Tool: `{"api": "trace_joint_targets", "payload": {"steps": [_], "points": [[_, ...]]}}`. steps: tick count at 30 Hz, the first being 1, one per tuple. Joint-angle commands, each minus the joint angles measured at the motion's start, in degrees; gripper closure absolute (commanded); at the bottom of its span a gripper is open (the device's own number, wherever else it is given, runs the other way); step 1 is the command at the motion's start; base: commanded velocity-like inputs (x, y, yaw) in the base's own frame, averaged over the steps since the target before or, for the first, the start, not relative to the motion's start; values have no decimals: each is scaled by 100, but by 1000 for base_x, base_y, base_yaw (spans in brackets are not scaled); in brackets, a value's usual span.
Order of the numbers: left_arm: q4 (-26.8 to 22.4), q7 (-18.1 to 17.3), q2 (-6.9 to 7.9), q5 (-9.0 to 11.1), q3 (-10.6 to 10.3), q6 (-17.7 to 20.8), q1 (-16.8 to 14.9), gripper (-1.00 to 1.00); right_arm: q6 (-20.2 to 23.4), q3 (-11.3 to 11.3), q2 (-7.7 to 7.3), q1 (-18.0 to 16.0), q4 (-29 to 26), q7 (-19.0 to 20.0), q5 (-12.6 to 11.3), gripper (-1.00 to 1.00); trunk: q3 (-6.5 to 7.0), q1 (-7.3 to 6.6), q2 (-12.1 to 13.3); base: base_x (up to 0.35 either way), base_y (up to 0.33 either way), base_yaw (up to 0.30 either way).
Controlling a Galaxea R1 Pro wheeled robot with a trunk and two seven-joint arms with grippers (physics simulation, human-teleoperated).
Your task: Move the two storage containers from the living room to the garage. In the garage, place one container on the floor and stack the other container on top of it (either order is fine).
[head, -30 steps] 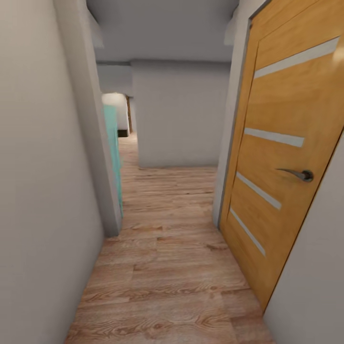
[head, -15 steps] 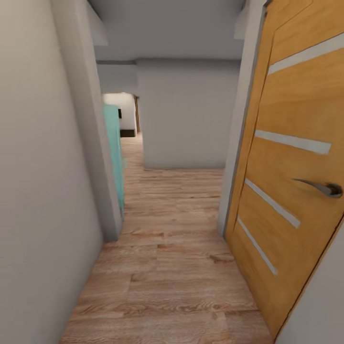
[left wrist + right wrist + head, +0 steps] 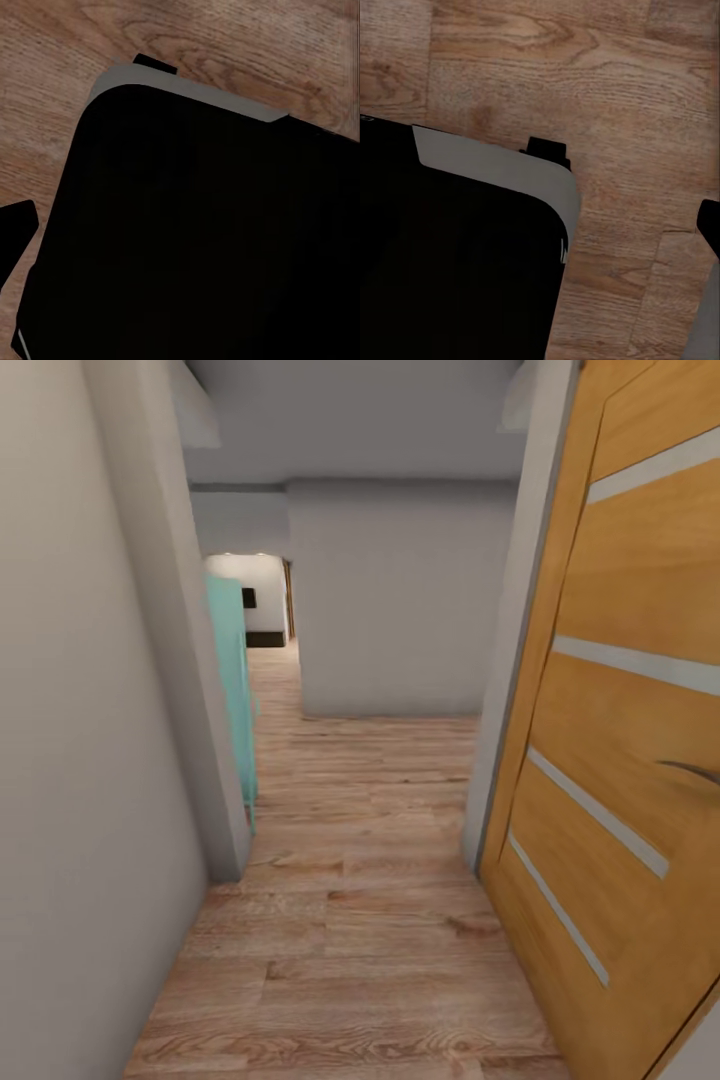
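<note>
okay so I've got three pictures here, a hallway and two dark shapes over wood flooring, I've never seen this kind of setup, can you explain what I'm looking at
These are simulator renders from a wheeled robot with two arms. The head view looks down a hallway: wood-plank floor, a wooden door on the right, a pale wall on the left, a teal panel beyond it. The other two come from cameras near each arm's fingers, looking down at the same flooring past a black, grey-edged part of the robot. No container shows and nothing is seen held.

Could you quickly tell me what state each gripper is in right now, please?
Left gripper: cannot be told; its wrist view shows a black body over wood floor.
Right gripper: cannot be told either.
</note>
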Motion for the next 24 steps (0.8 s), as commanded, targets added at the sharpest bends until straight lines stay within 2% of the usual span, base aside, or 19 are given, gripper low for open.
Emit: {"api": "trace_joint_targets", "payload": {"steps": [1,24], "points": [[0,1,-1,11,23,-14,-2,-100,-36,39,-1,-8,18,7,20,-100,-5,3,-3,323,0,0],[4,1,-9,8,18,42,-2,-100,-38,46,4,-8,18,-97,26,-100,-5,3,-3,324,0,0]]}}
